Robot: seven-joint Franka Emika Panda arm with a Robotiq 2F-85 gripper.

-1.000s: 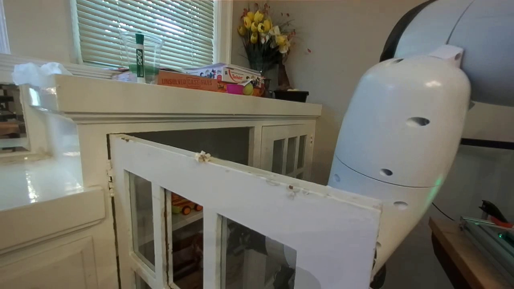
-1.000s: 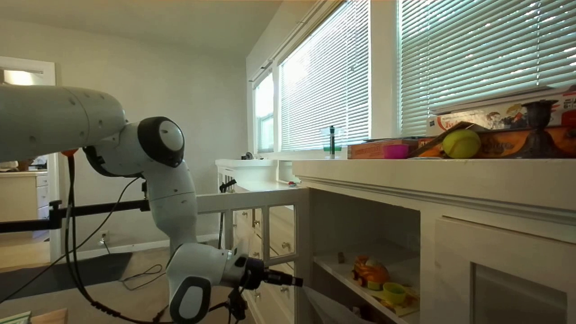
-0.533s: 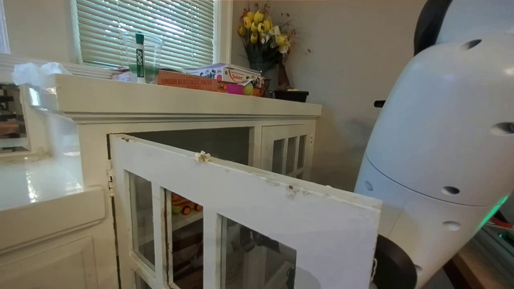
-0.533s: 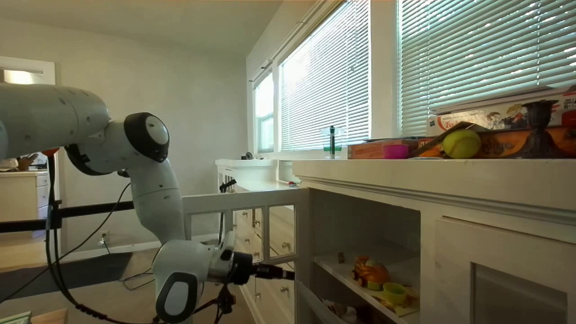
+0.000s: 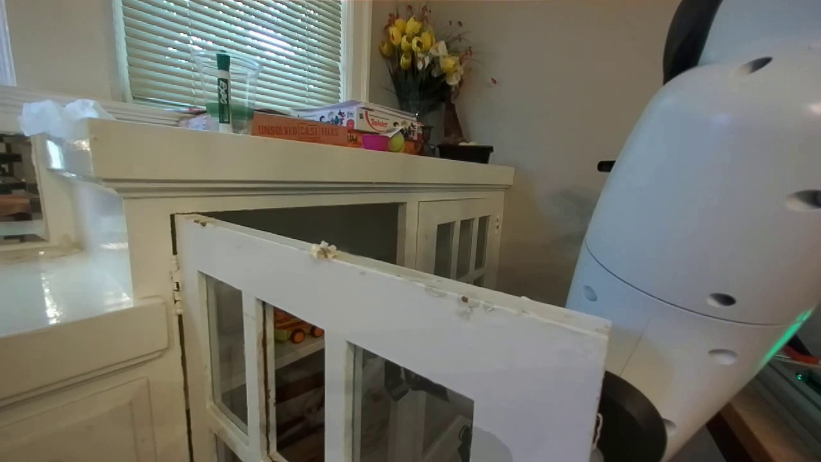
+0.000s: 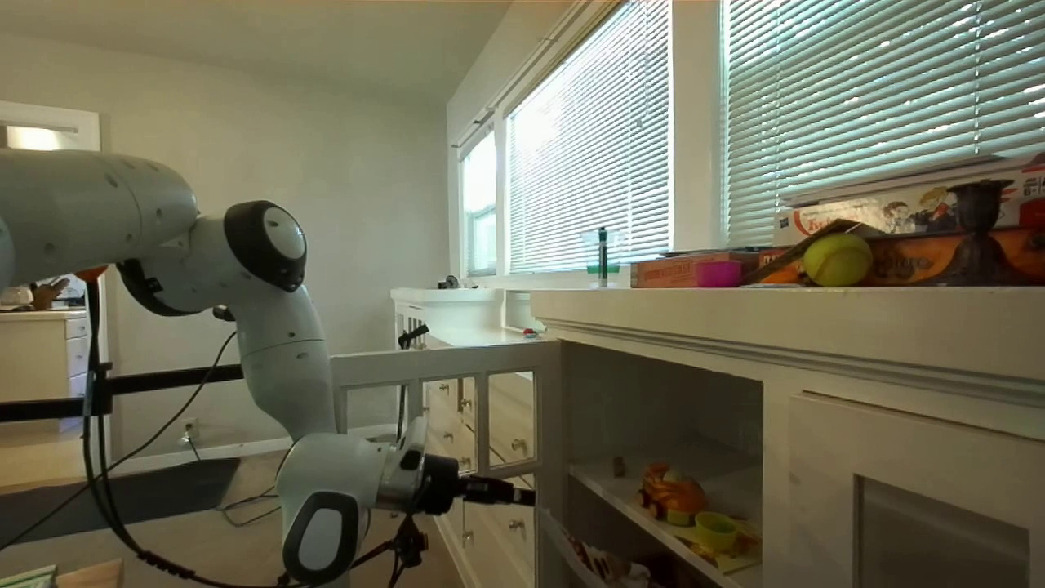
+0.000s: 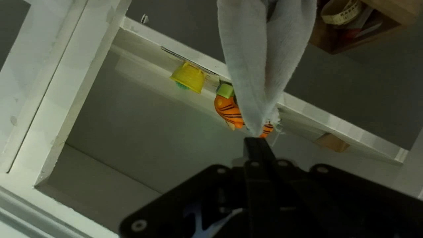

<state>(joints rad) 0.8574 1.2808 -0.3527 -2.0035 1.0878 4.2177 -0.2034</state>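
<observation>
Open cabinet (image 5: 295, 157) with chipped white door (image 5: 539, 366)

Up top, an orange box (image 5: 299, 130) reads "UNSOLVED CASE FILES". The gripper (image 7: 254, 140) is clamped on a fuzzy white cloth (image 7: 244, 62), hanging in 2 folds before the shelf (image 7: 333, 121).

On the shelf (image 6: 606, 487) sat an orange toy (image 6: 676, 492), a brown block (image 6: 619, 467) and a flat sheet (image 6: 744, 562) under a yellow cup (image 6: 716, 532). The surface (image 5: 288, 160) above bore a marker (image 5: 223, 93), a clear cup (image 5: 245, 86), an orange box (image 5: 299, 130) and a ball (image 6: 838, 260).
</observation>
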